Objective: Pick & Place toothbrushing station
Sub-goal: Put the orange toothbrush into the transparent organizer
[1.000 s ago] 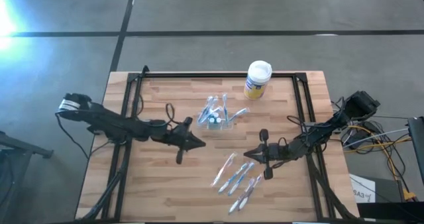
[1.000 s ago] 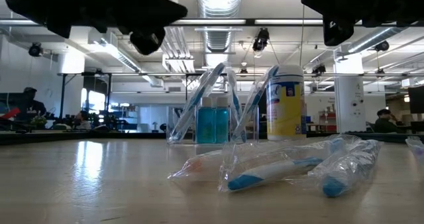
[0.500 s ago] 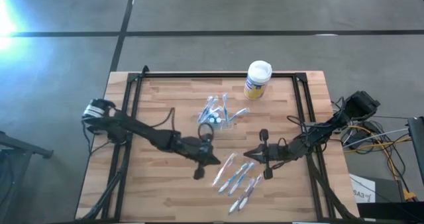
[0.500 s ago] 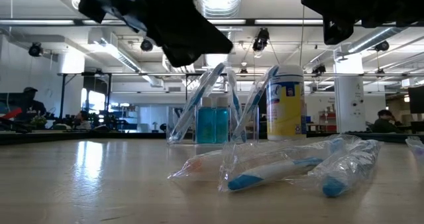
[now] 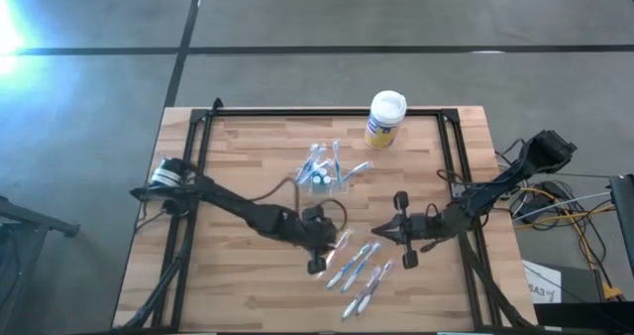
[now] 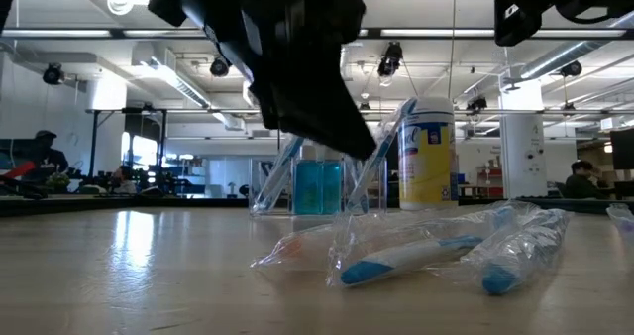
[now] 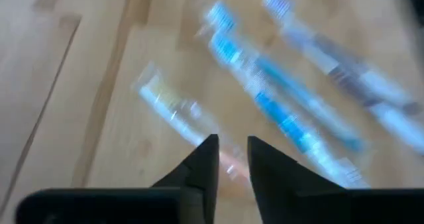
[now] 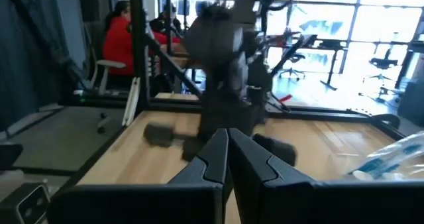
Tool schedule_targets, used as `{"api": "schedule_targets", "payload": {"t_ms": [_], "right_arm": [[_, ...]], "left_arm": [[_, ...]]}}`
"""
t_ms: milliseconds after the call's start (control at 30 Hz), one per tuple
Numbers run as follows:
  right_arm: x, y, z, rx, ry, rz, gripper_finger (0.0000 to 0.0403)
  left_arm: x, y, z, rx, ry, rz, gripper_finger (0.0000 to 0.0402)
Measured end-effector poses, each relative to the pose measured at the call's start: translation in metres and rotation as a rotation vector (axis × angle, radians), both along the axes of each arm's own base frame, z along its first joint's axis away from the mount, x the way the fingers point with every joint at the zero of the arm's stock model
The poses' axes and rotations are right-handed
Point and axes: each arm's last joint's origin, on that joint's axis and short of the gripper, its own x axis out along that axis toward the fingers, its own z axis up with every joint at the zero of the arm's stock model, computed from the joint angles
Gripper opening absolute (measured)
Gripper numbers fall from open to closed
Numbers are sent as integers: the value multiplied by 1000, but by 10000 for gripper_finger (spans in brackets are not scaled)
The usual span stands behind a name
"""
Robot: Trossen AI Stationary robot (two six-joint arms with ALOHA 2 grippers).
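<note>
- Desk: wooden slat top with a dark frame running along its edges.
- Toothbrushing station: clear plastic holder standing upright near the desk's middle, toward the far edge. It carries several toothbrushes leaning in it and a blue-tinted item at its centre. In the low view it stands just beside the yellow canister in line of sight. No pincer touches it.
- Yellow canister, white lid: upright near the far edge of the desk, apart from the station in the high view.
- Wrapped toothbrushes: a loose group lying flat on the near half of the desk, in clear wrappers, some with blue handles.
- Left pincer: reached across to the near centre of the desk, at the left end of the wrapped group. In the left wrist view its fingers stand a narrow gap apart, directly over a wrapped toothbrush with a pale handle. Contact with it cannot be told; nothing is seen clamped.
- Right pincer: hanging over the desk just right of the wrapped group, fingers pressed together, holding nothing.
- Background: people seated in the room beyond the desk.
</note>
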Motion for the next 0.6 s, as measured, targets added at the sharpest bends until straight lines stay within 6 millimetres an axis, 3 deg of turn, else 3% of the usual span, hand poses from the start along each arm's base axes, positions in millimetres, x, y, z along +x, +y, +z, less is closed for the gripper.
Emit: {"api": "schedule_targets", "payload": {"t_ms": [333,600], "right_arm": [[-6,-4,4,-13,25,-1,8],[-6,-3,2,8,48,0,8]], "left_arm": [[41,-19,-11,156,258,39,169],[63,-14,-28,171,336,104,187]]}}
